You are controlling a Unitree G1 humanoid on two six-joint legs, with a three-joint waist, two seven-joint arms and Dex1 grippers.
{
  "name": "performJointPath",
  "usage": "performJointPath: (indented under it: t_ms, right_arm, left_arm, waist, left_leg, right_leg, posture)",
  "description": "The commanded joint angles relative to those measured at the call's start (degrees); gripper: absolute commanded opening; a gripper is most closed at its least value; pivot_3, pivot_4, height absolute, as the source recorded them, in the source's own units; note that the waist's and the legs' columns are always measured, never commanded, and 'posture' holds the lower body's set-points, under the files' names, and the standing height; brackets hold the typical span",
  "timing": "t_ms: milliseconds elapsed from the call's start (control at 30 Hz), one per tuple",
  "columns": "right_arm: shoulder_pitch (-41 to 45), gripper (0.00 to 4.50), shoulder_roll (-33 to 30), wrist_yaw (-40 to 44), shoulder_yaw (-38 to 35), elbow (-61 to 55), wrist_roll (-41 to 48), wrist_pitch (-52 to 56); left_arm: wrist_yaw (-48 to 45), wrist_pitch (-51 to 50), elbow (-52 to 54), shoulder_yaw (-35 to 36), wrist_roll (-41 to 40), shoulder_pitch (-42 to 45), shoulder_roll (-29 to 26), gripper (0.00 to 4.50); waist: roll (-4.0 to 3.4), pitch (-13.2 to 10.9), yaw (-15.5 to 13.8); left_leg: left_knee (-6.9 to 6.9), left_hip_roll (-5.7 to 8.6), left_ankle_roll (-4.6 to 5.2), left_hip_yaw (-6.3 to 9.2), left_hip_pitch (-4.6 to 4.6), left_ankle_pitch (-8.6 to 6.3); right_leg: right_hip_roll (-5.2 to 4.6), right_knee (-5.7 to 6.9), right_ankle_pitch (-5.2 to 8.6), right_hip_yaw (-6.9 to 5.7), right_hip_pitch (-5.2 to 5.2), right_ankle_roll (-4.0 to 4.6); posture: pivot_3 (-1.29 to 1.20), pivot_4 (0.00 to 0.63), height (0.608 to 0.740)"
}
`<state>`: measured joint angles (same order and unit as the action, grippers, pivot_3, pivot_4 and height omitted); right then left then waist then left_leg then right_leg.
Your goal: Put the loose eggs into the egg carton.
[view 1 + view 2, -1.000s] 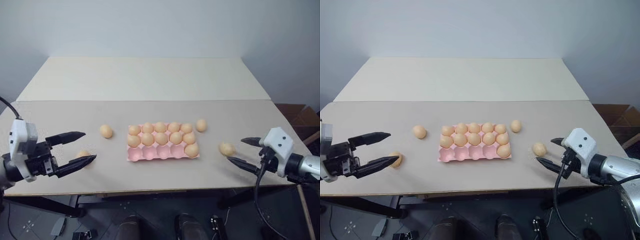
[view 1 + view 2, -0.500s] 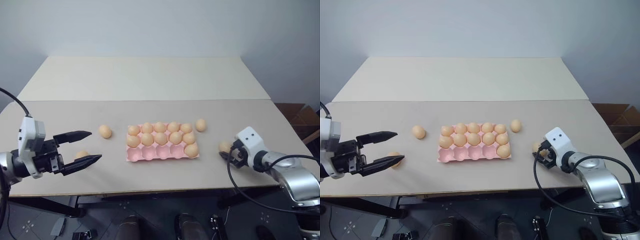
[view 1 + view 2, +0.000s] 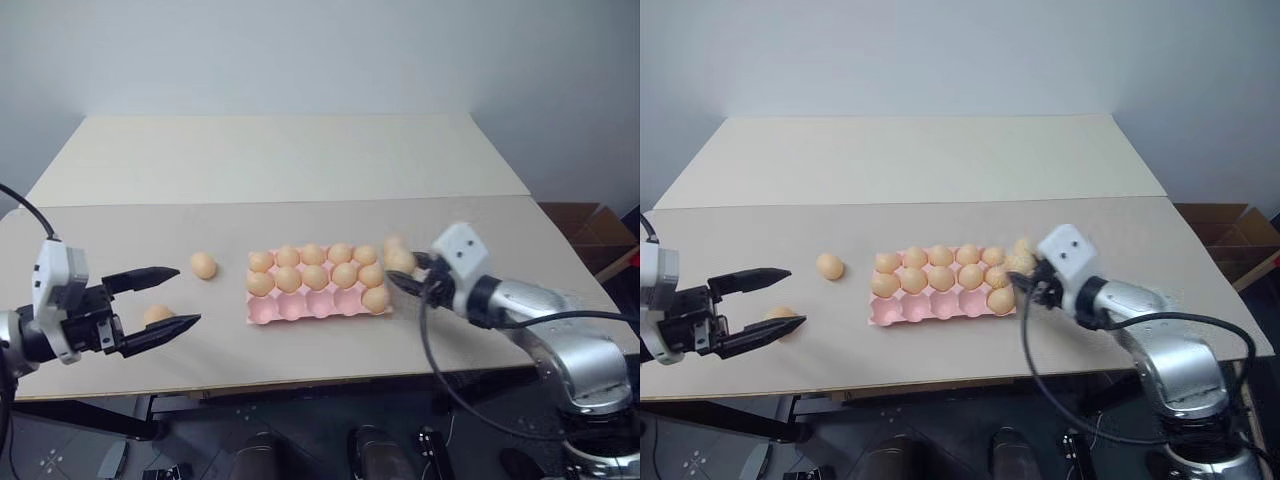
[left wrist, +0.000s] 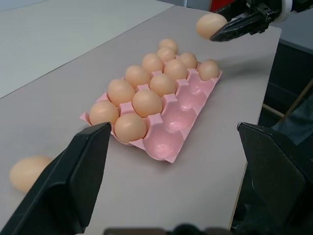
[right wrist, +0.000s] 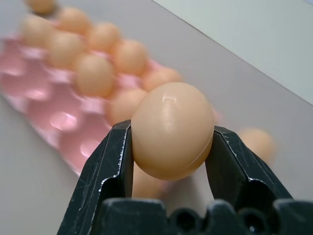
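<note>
My right gripper (image 5: 171,147) is shut on a tan loose egg (image 5: 172,129) and holds it in the air just off the right end of the pale-pink egg carton (image 3: 300,307). The carton's two far rows are full. Its near row holds one egg (image 3: 375,298) at the right end, and several cups are empty. More loose eggs lie on the table: one (image 3: 392,243) by the carton's far right corner and one (image 3: 203,265) left of the carton. A third (image 3: 157,314) lies beside the near finger of my open left gripper (image 3: 188,295).
The beige table (image 3: 300,180) runs far back beyond the carton, with a seam across its middle. A cardboard box (image 3: 590,225) stands on the floor past the table's right edge. The near table edge runs just below both grippers.
My right gripper shut on the egg that lay at the table's right and carried it left, off the table, to the carton's right end. The left gripper stayed open and in place.
</note>
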<state>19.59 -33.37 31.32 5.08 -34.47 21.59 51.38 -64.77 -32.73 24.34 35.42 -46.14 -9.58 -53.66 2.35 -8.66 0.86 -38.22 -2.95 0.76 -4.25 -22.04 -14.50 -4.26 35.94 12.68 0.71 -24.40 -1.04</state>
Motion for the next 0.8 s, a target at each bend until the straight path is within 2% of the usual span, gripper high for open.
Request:
performJointPath:
  t_ms: [33, 100, 233, 333, 467, 500, 633, 800]
  right_arm:
    - [1.87, 2.22, 1.9, -2.59, 6.45, 0.13, -2.37, 2.08]
    - [2.05, 2.22, 1.4, -3.11, 8.97, 0.84, -4.22, 2.14]
    - [1.83, 2.22, 0.97, -2.73, 9.54, 0.75, -4.88, 2.01]
    - [2.23, 2.89, 1.5, -2.44, 7.78, -0.39, -3.74, 2.7]
    - [2.35, 4.26, -0.43, -0.01, 1.66, -4.76, 0.27, 4.34]
    - [2.07, 4.49, -1.44, 0.97, -0.34, -5.9, 1.58, 4.7]
    - [-1.11, 4.49, -7.16, 7.13, -10.94, -7.75, 6.79, 1.71]
    - [-11.99, 4.49, -14.98, 22.16, -22.74, -0.6, 6.83, -14.26]
  left_arm:
    - [-0.19, 0.11, 2.14, 2.02, -0.74, -0.23, -0.81, 4.5]
    - [0.0, 0.01, 2.45, 2.43, -0.81, -0.38, -0.88, 4.5]
    - [-0.25, -0.28, 2.69, 3.43, -1.06, -0.94, -1.06, 4.5]
    - [-0.1, -0.38, 2.91, 3.64, -1.15, -1.11, -1.09, 4.5]
    - [0.03, -0.53, 2.85, 3.96, -1.39, -0.94, -1.3, 4.5]
    - [-0.04, -0.53, 2.8, 4.12, -1.36, -1.02, -1.32, 4.5]
    - [-0.82, -0.79, 1.58, 6.21, -1.24, -2.59, -1.25, 4.5]
    - [-4.82, 0.44, -3.78, 9.43, 0.14, -5.91, -1.19, 4.5]
  waist:
    - [0.0, 0.0, -0.12]
    - [-0.01, 0.0, -0.37]
    - [0.01, 0.0, -0.42]
    - [0.02, 0.01, -0.22]
    - [0.0, 0.0, -0.2]
    - [0.0, 0.0, -0.21]
    - [0.02, 0.0, -0.33]
    - [0.02, 0.0, -0.4]
  left_leg:
    - [0.0, 0.01, 0.0, -0.01, 0.0, 0.0]
    - [0.0, 0.08, 0.0, -0.02, -0.08, 0.0]
    - [-0.02, 0.14, 0.0, -0.09, -0.18, 0.0]
    - [-0.02, 0.11, 0.0, -0.08, -0.14, 0.0]
    - [-0.02, 0.06, -0.01, -0.02, -0.1, 0.0]
    - [-0.02, 0.06, -0.01, -0.01, -0.1, 0.0]
    - [-0.01, 0.08, -0.01, -0.02, -0.09, 0.0]
    - [0.01, 0.11, 0.01, -0.04, -0.11, -0.02]
  right_leg:
    - [-0.02, -0.01, 0.0, 0.0, 0.0, 0.01]
    - [-0.09, -0.04, 0.02, -0.02, -0.02, 0.03]
    - [-0.17, -0.19, 0.02, 0.01, -0.03, 0.05]
    - [-0.14, -0.16, 0.02, 0.0, -0.03, 0.05]
    - [-0.06, 0.0, 0.02, -0.03, -0.06, 0.04]
    - [-0.07, 0.0, 0.02, -0.03, -0.06, 0.04]
    - [-0.1, -0.08, 0.03, -0.04, -0.01, 0.03]
    - [-0.12, -0.2, 0.08, -0.05, 0.03, 0.0]
  posture:
    - [0.0, 0.15, 0.74]
    - [0.0, 0.15, 0.74]
    - [0.0, 0.15, 0.74]
    - [0.0, 0.15, 0.74]
    - [0.0, 0.15, 0.74]
    - [0.0, 0.15, 0.74]
    - [0.0, 0.15, 0.74]
    - [0.0, 0.15, 0.74]
